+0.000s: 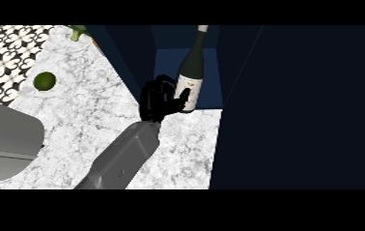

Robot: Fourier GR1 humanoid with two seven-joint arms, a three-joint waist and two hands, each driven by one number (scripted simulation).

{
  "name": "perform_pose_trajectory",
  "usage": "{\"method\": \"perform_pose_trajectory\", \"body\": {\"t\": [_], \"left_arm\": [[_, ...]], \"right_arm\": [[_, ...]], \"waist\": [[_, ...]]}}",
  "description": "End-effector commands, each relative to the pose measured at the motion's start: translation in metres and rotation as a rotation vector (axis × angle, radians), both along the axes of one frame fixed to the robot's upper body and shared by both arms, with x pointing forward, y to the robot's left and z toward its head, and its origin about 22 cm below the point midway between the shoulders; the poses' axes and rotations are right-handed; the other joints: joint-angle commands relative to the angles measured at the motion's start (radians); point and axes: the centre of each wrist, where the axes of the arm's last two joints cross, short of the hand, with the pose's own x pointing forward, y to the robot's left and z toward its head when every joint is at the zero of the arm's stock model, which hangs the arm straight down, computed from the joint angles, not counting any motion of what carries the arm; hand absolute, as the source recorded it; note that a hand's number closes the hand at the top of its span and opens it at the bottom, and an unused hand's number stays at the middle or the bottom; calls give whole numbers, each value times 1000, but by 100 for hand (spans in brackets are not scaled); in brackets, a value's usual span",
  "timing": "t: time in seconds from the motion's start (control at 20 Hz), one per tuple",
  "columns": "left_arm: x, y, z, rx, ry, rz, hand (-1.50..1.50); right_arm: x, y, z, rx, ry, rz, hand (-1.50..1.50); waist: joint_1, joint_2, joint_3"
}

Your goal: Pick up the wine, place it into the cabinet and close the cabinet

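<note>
There was 1 wine bottle (191, 70), 1 green lime (44, 81) and 1 hand (158, 102) in the head view, on a grey forearm (121, 160) that rose from the lower edge. The bottle was dark glass with a pale cap and a white label bearing a small gold mark, and it was held, leaning slightly, at the opening of the dark blue cabinet (171, 53). The hand, black, had its fingers curled round the bottle's lower body from the left. The cabinet's door (292, 109) stood open at the right. The lime lay on the marble counter (85, 114), well apart from the bottle. Which hand it was could not be told.
</note>
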Motion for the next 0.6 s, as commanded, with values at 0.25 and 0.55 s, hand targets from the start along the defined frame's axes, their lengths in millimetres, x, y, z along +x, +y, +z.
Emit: {"method": "perform_pose_trajectory", "body": {"t": [0.25, 0.55], "left_arm": [[48, -20, 63, -5, 8, 14, 150], [67, -17, 76, 41, 63, 4, 150]], "right_arm": [[3, 2, 2, 12, -1, 18, -150], [8, 0, -6, 16, -1, 10, -150]], "waist": [[-14, 5, 0], [-25, 9, 1]]}}
